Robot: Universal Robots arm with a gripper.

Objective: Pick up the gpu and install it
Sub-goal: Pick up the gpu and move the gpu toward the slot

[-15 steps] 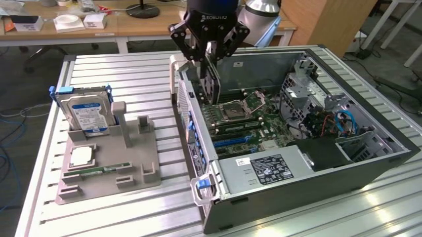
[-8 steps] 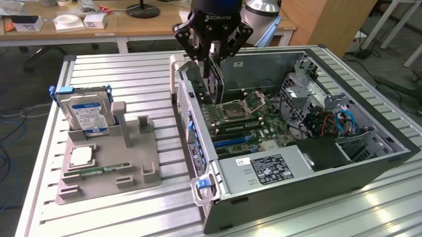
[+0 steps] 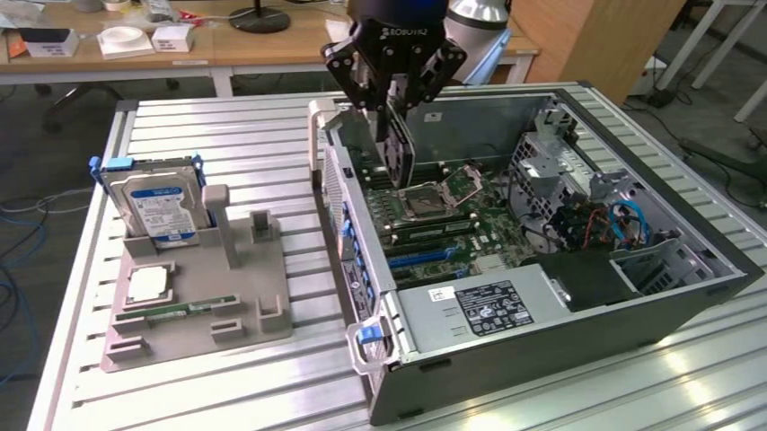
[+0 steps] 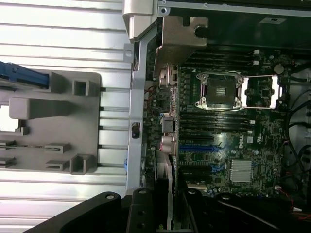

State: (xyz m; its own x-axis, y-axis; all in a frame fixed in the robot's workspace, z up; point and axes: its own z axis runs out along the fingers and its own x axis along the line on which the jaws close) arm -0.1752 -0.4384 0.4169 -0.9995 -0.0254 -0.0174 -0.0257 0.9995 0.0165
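Here the black robot gripper (image 3: 392,108) is seen clamped on the thin dark gpu (image 3: 401,153), which is held on edge directly beneath it. The card is poised above the green motherboard (image 3: 462,211), not yet seated; the motherboard's blue slot (image 3: 414,254) lies lower still.

The gpu (image 3: 398,148) hangs over the motherboard (image 3: 470,223) inside the case (image 3: 563,355).

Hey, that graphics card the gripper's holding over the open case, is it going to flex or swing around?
Probably stiff: the gpu hangs straight and edge-down from the gripper, with no visible sag. It looks thin and is held by its upper edge alone, so it might pivot if bumped against the case.
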